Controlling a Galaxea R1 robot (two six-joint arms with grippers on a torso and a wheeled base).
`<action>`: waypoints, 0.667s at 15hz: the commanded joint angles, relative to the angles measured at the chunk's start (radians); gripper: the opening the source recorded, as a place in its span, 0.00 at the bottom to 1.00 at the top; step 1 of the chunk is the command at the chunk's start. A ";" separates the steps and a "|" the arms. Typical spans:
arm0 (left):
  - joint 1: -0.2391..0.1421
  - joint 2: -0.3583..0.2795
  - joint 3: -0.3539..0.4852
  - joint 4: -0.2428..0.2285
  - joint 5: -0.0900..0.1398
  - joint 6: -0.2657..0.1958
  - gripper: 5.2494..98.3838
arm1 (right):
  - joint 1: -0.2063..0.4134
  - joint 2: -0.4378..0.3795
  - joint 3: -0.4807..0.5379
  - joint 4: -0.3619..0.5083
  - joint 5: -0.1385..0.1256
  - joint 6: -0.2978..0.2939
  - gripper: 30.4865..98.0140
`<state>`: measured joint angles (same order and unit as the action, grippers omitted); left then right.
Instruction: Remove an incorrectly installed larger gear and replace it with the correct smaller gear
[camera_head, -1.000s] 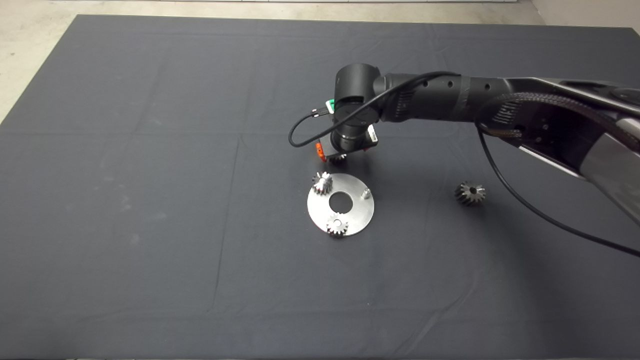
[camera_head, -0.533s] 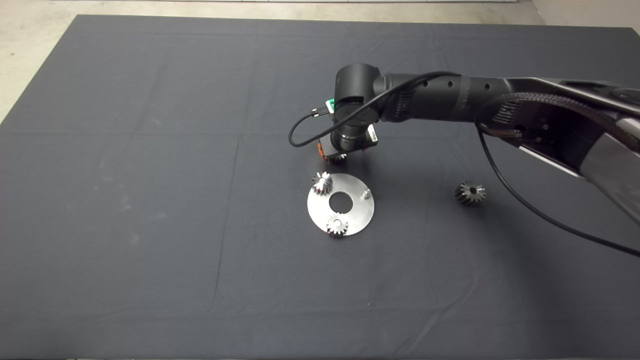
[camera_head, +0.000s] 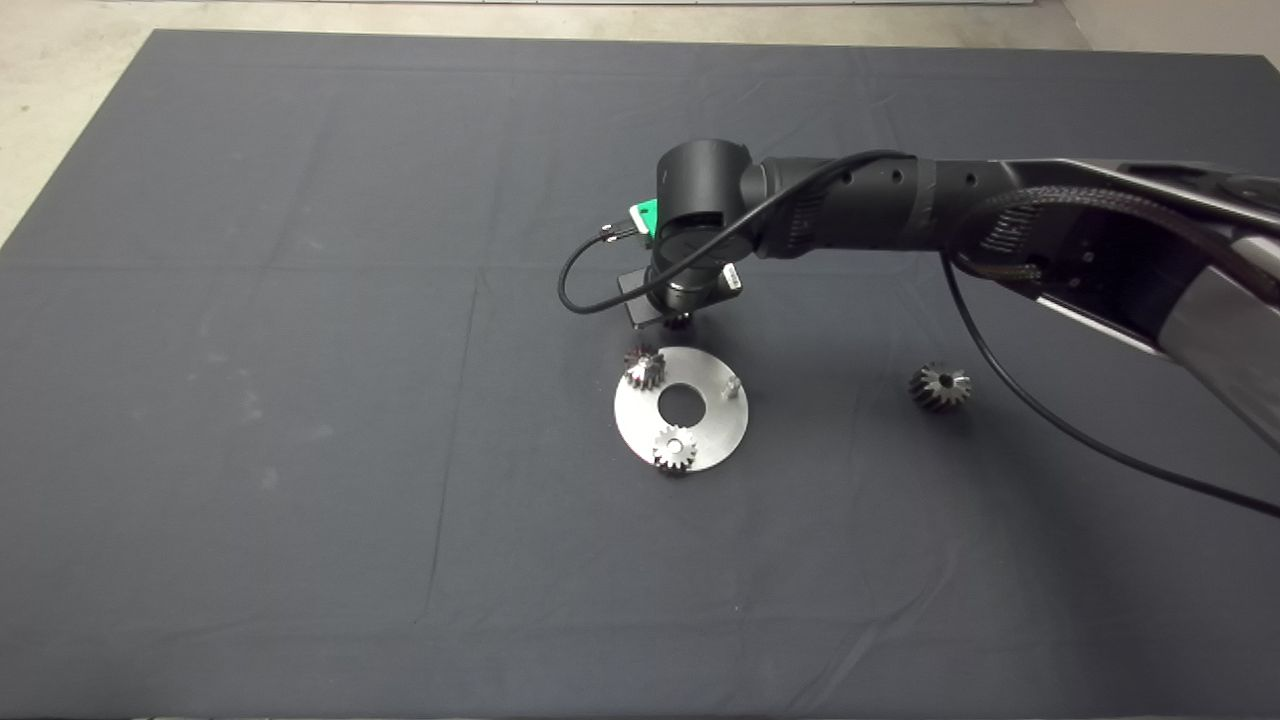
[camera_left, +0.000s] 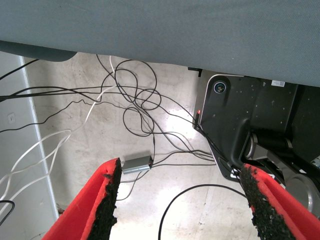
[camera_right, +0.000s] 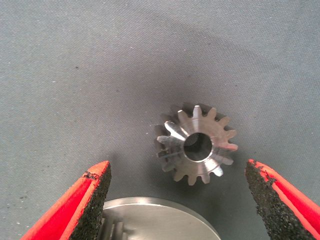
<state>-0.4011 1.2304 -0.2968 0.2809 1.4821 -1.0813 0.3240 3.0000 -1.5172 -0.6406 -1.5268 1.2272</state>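
My right gripper (camera_head: 670, 308) hangs over the mat just behind the round steel plate (camera_head: 705, 432). In the right wrist view the right gripper (camera_right: 176, 168) is open, with a smaller gear (camera_right: 197, 145) lying flat on the mat between its fingers, untouched. That gear barely shows under the wrist in the head view (camera_head: 681, 321). Two other small gears (camera_head: 645, 366) (camera_head: 675, 449) sit on the plate, next to a bare pin (camera_head: 730, 386). The larger gear (camera_head: 940, 386) lies on the mat to the right. My left gripper (camera_left: 180, 172) is open and parked, out of the head view.
The plate's edge (camera_right: 155, 220) shows in the right wrist view, close to the smaller gear. A black cable (camera_head: 1040, 400) hangs from the right arm near the larger gear. The left wrist view shows floor with loose cables (camera_left: 135, 105) and a dark robot base (camera_left: 240, 125).
The right wrist has turned and shifted slightly left. The orange finger seen at its left side is now hidden. The gears and the plate have not moved.
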 joint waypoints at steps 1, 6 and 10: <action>0.011 -0.005 0.012 0.011 0.006 -0.003 0.59 | 0.015 -0.001 0.001 -0.042 -0.058 0.006 0.60; 0.011 -0.004 0.013 0.011 0.006 -0.003 0.59 | 0.015 -0.009 -0.028 -0.042 -0.058 0.006 0.60; 0.011 -0.004 0.013 0.011 0.007 -0.003 0.59 | 0.006 -0.005 -0.057 -0.044 -0.056 0.001 0.60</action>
<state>-0.4011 1.2304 -0.2968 0.2809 1.4821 -1.0813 0.3236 2.9947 -1.5477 -0.6483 -1.5268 1.2277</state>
